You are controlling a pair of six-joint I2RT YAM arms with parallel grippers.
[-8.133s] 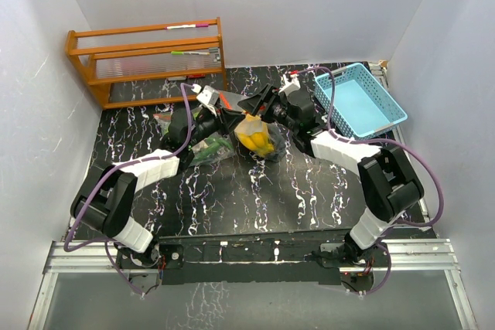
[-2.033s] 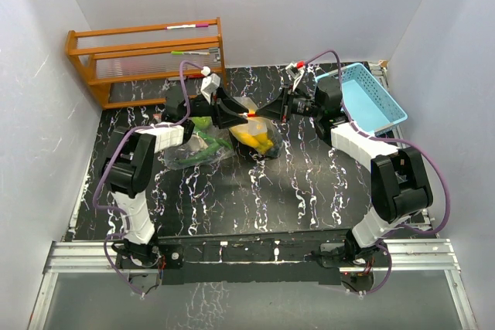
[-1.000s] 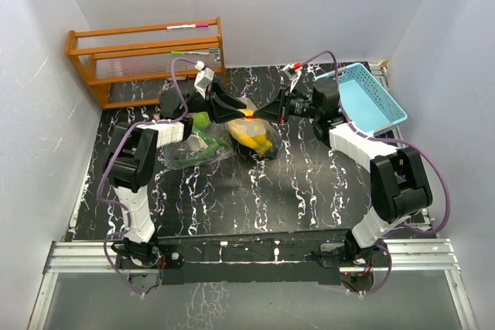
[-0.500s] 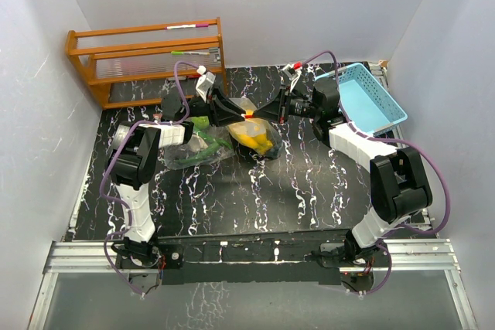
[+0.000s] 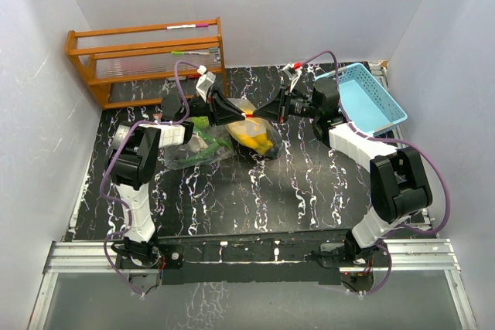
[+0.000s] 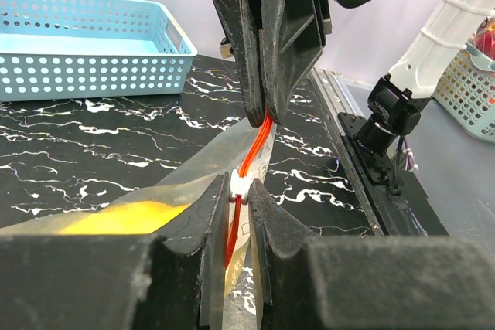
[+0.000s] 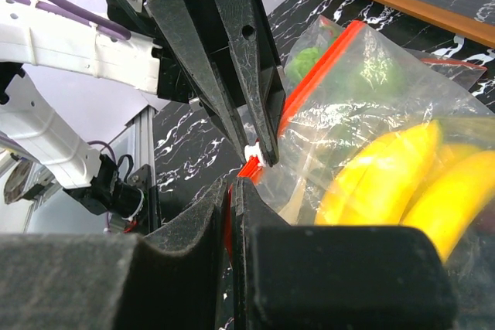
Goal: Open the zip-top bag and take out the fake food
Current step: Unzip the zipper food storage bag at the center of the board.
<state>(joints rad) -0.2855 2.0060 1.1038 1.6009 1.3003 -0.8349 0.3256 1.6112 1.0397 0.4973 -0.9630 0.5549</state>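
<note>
A clear zip-top bag (image 5: 252, 135) with a red zip strip (image 6: 251, 152) lies mid-table, lifted at its top. Yellow bananas (image 5: 254, 139) show inside it, large in the right wrist view (image 7: 410, 183). Round green fruits (image 7: 306, 64) show through plastic behind. My left gripper (image 6: 240, 188) is shut on the white zip slider (image 6: 240, 183). My right gripper (image 7: 234, 184), facing it, is shut on the end of the red zip strip (image 7: 255, 169). Both meet at the bag's top, the left gripper (image 5: 240, 115) on the left and the right gripper (image 5: 257, 114) on the right.
A second clear bag with green vegetables (image 5: 195, 150) lies left of the held bag, under the left arm. The light-blue perforated basket (image 5: 360, 100) stands at the back right. A wooden rack (image 5: 147, 58) stands at the back left.
The left gripper's jaws have closed in onto the white slider. Both arms and the bag have stayed almost where they were.
</note>
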